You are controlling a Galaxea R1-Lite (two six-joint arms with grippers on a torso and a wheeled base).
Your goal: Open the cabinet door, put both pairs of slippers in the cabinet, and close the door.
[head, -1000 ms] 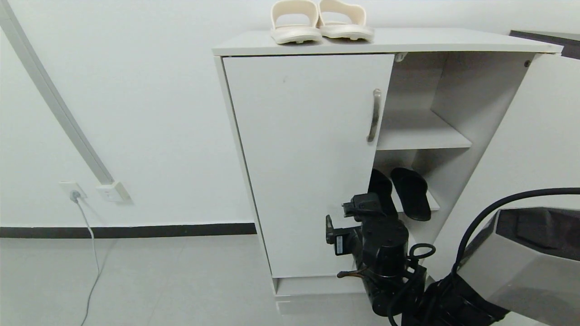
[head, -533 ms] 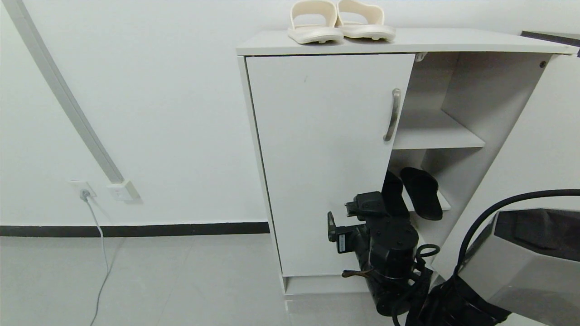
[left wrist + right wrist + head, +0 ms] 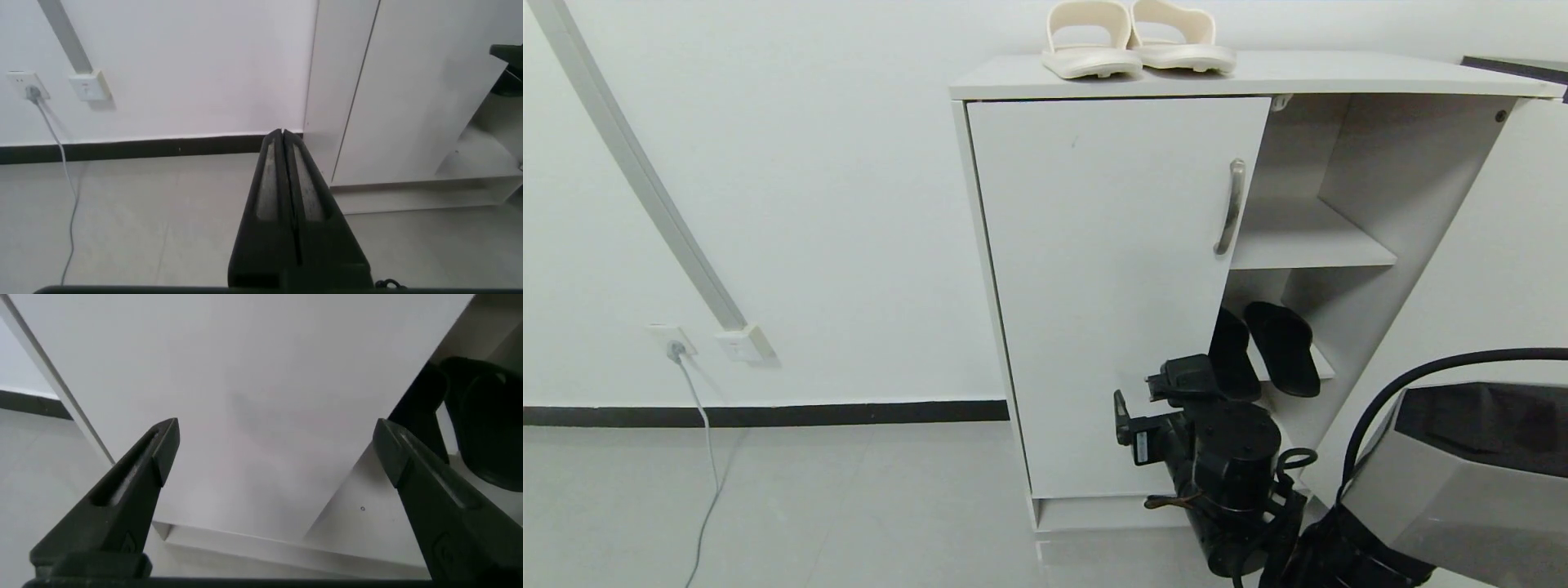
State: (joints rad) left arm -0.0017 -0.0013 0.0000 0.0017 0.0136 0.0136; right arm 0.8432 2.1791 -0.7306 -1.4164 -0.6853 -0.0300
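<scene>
Right end effector [image 3: 275,431] shifted slightly.

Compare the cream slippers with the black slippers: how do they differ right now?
Colour: the cream slippers are pale, the black slippers dark. Place: the cream slippers sit on the cabinet top, outside; the black slippers lie on the lower shelf inside. Shared: each pair lies side by side.

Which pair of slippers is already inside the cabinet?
The black pair, lying on the lower shelf in the cabinet's open side. The cream pair sits outside, up on the cabinet top.
</scene>
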